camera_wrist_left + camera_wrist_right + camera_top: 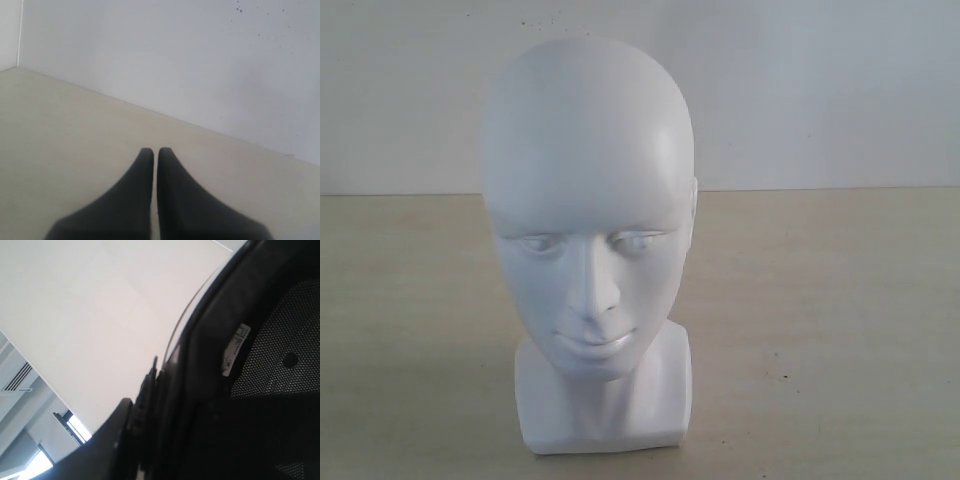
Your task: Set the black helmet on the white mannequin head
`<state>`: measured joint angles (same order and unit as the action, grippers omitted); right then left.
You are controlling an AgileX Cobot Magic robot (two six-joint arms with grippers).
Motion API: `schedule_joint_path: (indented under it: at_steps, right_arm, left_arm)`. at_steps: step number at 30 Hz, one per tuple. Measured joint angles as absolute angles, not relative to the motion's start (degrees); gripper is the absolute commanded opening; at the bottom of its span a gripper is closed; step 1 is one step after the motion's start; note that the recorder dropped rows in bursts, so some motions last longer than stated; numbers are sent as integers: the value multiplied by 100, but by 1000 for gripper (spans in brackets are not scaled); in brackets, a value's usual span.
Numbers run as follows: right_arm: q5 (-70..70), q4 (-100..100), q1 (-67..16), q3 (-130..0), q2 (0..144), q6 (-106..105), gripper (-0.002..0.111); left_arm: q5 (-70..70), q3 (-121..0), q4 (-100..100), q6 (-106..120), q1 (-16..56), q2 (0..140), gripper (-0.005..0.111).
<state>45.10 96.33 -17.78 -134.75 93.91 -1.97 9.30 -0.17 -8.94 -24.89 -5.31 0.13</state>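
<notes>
Exterior view — close, level, facing the white mannequin head [588, 250].

A pale beige tabletop with faint wood grain [850, 330] lies flat and carries a few tiny dark flecks. A plain white matte wall [820, 90] rises from the tabletop's far edge, dotted with small dark specks [240, 9]. A second white wall panel [9, 35] meets it at the tabletop's corner. The right wrist view shows no tabletop, only a broad white flat panel [90, 310], a grey slatted vent [17, 377], a bright dark-framed opening [80, 429] and a large black object with a mesh panel.
</notes>
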Motion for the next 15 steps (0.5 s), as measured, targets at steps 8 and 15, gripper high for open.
schedule_joint_path:
  at_steps: [8, 15]
  right_arm:
    - [4904, 9653, -1778, -13475, 9495, 765, 0]
    - [5572, 9505, -1405, -13475, 9915, 1234, 0]
  left_arm:
    - [930, -17, -894, -2489, -531, 13, 4]
    - [930, -17, -894, -2489, -531, 13, 4]
